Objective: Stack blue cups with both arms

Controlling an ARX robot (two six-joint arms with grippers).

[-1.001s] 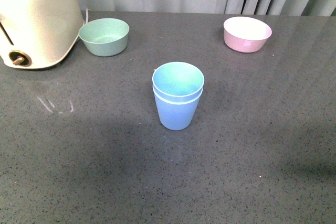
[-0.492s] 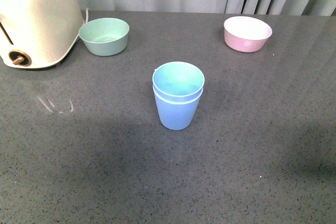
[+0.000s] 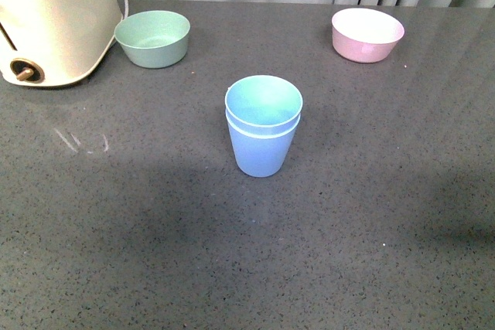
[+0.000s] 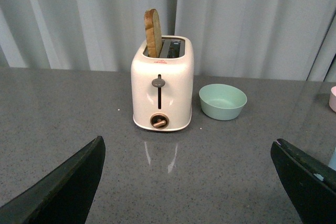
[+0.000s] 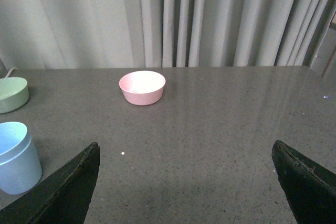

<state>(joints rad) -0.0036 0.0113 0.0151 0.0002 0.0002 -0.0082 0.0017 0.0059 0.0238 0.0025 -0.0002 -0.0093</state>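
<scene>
Toaster [image 3: 48,17]: far left on the table [image 3: 371,214]; only the left wrist view shows it whole, with a bread slice [image 4: 153,32] standing in a slot.
Green bowl [image 3: 153,37]: just beside the toaster, apart from the cups.
Cups [image 3: 263,124]: mid-table, one nested upright inside the other, the inner rim standing a little above the outer; nothing touches them.
Pink bowl [image 3: 366,34]: far right, well apart from the cups.
Change: compared with half a second ago, everything sits a little higher in the front view, so the camera seems to have shifted; the cups' nesting is unchanged.
Meaning: the stack looks finished and stable; I judge the task done, with the arms backed off.
Left gripper [image 4: 189,179]: spread wide, holding nothing; seen only in its wrist view.
Right gripper [image 5: 184,179]: likewise parted and empty; its view catches the cups at its edge.
Front view: shows neither arm.
</scene>
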